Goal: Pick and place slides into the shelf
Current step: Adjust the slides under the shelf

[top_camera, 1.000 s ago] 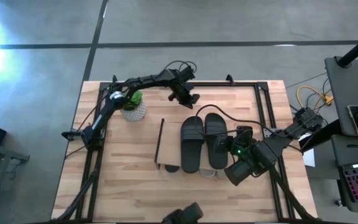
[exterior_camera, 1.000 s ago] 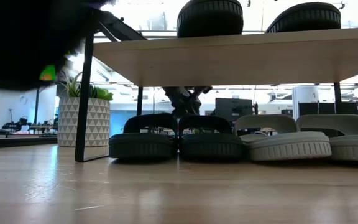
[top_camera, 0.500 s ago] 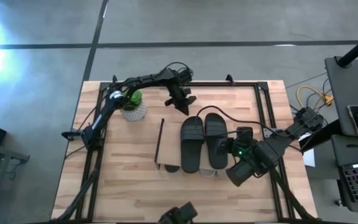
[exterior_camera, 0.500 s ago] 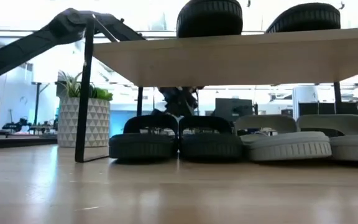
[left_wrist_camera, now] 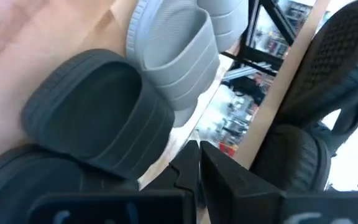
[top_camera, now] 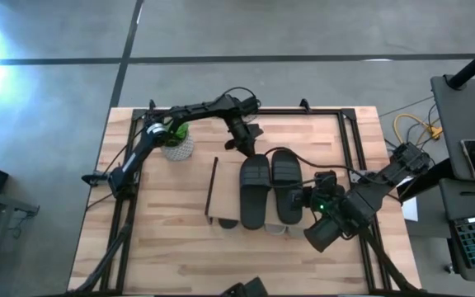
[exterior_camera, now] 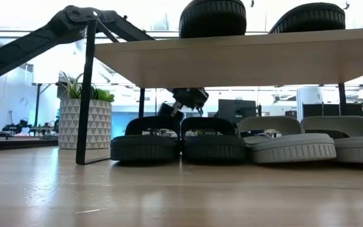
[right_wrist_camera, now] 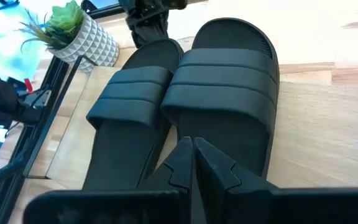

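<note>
Two black slides (top_camera: pixel 268 188) are seen lying side by side on the plank top of the shelf (top_camera: pixel 213 188), and in the low view a dark pair (exterior_camera: pixel 178 142) and a light grey pair (exterior_camera: pixel 307 142) are lined up beneath it on the table (top_camera: pixel 163 247). All six appear to be placed, so the task is judged close to done (only tidying or withdrawal looks to be left).

The left gripper (top_camera: pixel 242 142) is held just behind the shelf's far edge, near the toe of the left-hand black slide on top; from the low view it is seen hanging above and behind the lower dark pair. Its fingers (left_wrist_camera: pixel 194 171) are drawn together in its wrist view, and nothing is held between them. The right gripper (top_camera: pixel 308 200) is parked over the shelf's right side, its fingers (right_wrist_camera: pixel 191 158) likewise pressed closed and empty, pointed along the top pair.

The potted plant (top_camera: pixel 175 142) is left standing well clear at the back left.

A last nudge to square the slides may be called for; otherwise both arms would be lifted away without the shelf being clipped.
</note>
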Robot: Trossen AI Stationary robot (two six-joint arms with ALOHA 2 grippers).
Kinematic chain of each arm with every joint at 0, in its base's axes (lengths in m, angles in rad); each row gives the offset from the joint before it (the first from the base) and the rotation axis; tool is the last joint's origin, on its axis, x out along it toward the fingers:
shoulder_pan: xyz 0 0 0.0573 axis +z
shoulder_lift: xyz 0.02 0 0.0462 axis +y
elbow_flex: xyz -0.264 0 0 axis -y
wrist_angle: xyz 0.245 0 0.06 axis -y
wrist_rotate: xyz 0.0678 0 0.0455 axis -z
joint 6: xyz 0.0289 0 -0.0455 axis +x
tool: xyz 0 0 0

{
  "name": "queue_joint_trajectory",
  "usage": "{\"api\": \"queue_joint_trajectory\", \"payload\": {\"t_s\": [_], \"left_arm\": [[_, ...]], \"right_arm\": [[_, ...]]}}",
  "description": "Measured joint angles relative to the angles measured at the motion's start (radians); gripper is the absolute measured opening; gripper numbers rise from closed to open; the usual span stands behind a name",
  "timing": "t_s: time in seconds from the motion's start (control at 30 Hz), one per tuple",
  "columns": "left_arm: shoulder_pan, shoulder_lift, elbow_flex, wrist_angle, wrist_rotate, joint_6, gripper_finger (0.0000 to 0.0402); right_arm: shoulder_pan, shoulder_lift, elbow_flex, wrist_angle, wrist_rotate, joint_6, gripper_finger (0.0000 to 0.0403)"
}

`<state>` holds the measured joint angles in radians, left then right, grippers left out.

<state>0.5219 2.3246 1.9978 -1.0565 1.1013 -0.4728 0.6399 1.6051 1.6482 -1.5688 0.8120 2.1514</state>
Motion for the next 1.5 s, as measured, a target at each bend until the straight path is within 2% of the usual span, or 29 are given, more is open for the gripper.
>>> {"api": "queue_joint_trajectory", "payload": {"t_s": [0.43,0.9,1.07,1.33,1.5], "left_arm": [[-0.017,0.065,-0.01,0.056,0.105,-0.099,0.0],[-0.024,0.08,-0.017,0.202,0.098,-0.282,0.0],[-0.035,0.08,-0.021,0.215,0.118,-0.343,0.0],[-0.032,0.087,-0.021,0.243,0.003,-0.386,0.0],[-0.032,0.087,-0.022,0.241,-0.038,-0.386,0.0]], "right_arm": [[0.004,0.0,0.0,0.0,0.0,-0.009,0.0011],[0.026,-0.001,0.011,0.014,-0.008,-0.006,0.0011],[0.163,0.0,0.01,0.106,-0.025,-0.032,0.0011],[0.463,0.032,0.006,0.175,-0.057,-0.028,0.0011],[0.623,0.033,0.003,0.287,-0.037,0.084,0.0011]]}}
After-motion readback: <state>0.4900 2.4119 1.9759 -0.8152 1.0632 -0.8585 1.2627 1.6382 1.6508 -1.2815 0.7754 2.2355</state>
